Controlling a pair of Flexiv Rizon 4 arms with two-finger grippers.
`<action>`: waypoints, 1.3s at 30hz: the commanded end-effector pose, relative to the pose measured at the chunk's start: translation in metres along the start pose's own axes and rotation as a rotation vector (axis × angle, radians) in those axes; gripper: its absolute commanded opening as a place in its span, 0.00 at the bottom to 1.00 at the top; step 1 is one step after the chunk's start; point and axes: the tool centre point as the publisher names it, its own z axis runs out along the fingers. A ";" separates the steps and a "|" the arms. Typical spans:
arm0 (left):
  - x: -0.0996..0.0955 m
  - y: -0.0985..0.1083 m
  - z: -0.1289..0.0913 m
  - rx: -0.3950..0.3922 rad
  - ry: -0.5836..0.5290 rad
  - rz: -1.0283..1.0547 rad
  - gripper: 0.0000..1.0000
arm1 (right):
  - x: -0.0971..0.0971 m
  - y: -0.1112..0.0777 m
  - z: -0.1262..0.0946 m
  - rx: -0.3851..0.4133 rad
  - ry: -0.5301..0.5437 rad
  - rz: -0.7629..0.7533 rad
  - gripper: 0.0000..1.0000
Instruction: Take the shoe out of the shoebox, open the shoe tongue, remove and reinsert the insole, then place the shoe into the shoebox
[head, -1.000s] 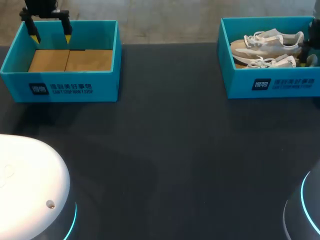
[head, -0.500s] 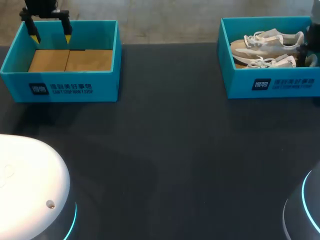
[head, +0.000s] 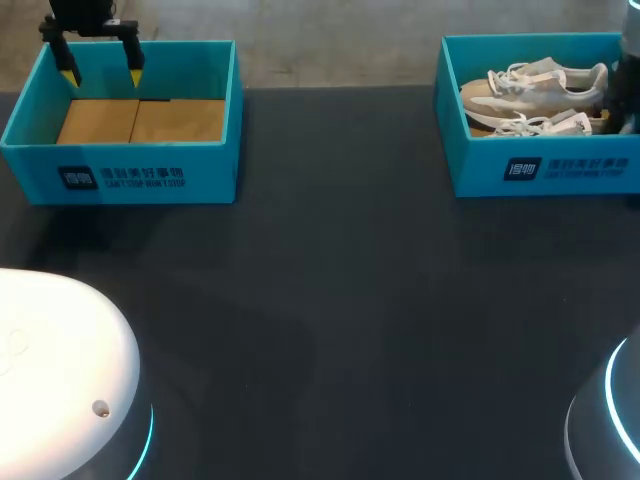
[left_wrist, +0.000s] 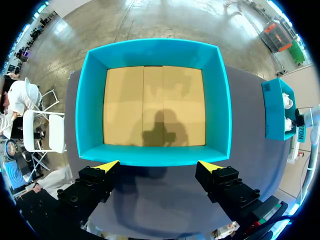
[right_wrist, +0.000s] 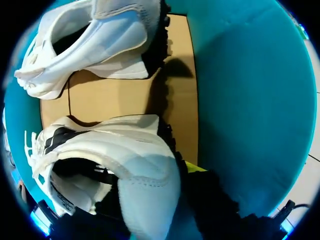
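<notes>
Two white shoes lie in the teal shoebox (head: 545, 170) at the back right: a far shoe (head: 535, 80) and a near shoe (head: 535, 122). My right gripper (head: 627, 112) is down in that box at the near shoe's heel, mostly hidden at the view's edge. In the right wrist view the padded heel of the near shoe (right_wrist: 100, 145) stands between the fingers of my right gripper (right_wrist: 150, 175). One yellow fingertip (right_wrist: 194, 167) presses its outside, and the other finger is inside the shoe. The far shoe (right_wrist: 100, 35) lies ahead. My left gripper (head: 101, 75) hangs open over the left box.
A second teal box (head: 120, 175) with a bare cardboard floor stands at the back left. In the left wrist view my left gripper (left_wrist: 159, 165) is over its near wall (left_wrist: 155, 154). The dark table (head: 330, 300) stretches between the two boxes.
My right gripper's fingers have closed in on the near shoe's heel. The left arm has not moved.
</notes>
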 end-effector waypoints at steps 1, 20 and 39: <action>0.000 0.000 0.000 0.000 -0.001 0.000 1.00 | 0.005 0.000 0.004 0.002 -0.001 0.004 0.00; 0.000 0.000 0.000 0.000 -0.001 0.000 1.00 | 0.002 -0.007 -0.039 -0.075 -0.008 0.033 0.00; 0.000 0.000 0.000 0.000 -0.001 0.000 1.00 | -0.001 -0.020 -0.121 -0.077 -0.091 0.055 0.00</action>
